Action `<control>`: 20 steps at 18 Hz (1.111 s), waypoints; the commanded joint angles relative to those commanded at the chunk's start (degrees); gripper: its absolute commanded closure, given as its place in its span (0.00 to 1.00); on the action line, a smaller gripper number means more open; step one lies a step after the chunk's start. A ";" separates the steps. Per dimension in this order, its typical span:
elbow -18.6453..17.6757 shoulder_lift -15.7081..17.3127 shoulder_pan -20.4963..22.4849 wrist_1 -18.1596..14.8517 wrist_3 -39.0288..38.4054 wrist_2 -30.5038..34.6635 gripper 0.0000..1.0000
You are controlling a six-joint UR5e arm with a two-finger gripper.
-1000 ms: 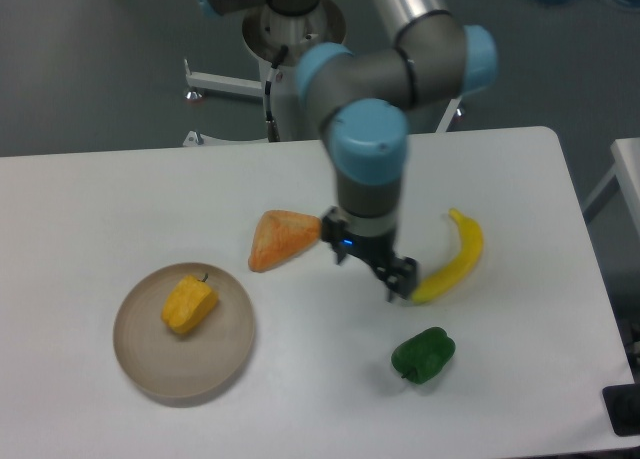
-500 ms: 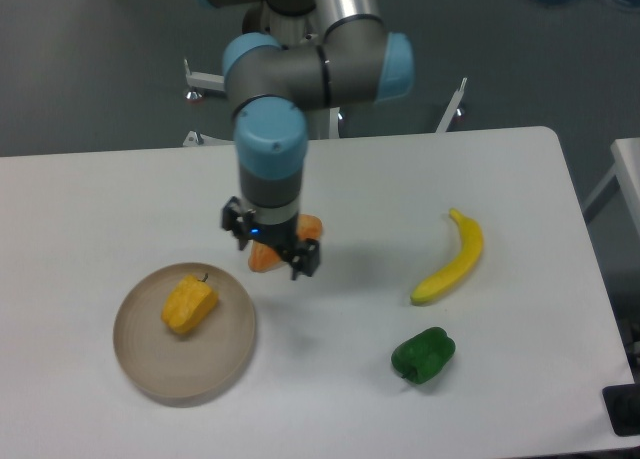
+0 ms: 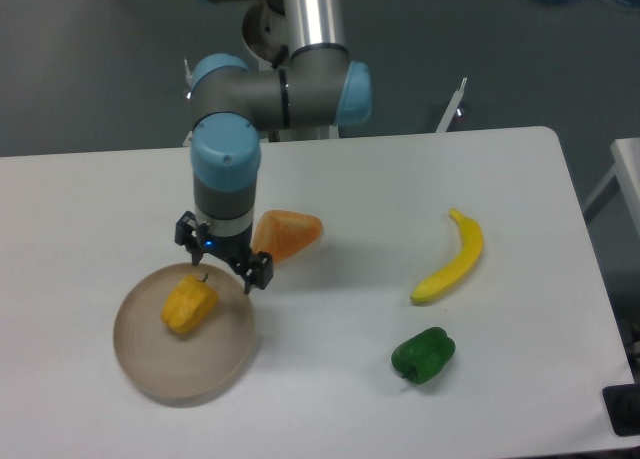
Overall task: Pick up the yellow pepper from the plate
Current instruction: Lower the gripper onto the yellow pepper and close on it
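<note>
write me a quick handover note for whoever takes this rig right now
Pincer: open, empty, hanging over the far edge of the plate, just behind the yellow pepper.
Yellow pepper: lying on the plate, not gripped.
Also on the table: orange wedge beside the pincer, banana and green pepper off to the other side.
Done: pincer brought to the plate.
Left: line up over the pepper, lower, close, lift it off.
</note>
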 joint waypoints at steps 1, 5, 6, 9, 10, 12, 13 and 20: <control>0.00 -0.35 -0.26 0.61 0.09 0.00 0.00; -0.18 -1.41 -1.50 2.46 0.18 0.35 0.00; -0.18 -1.50 -1.67 2.46 0.00 0.35 0.00; -0.18 -2.37 -2.29 2.72 0.26 0.44 0.00; -0.18 -2.64 -2.29 2.73 0.44 0.53 0.00; -0.53 -2.55 -2.38 2.73 0.62 0.44 0.00; -0.62 -2.47 -2.38 2.73 0.53 0.44 0.00; -1.67 -2.73 -3.34 2.81 0.18 0.79 0.00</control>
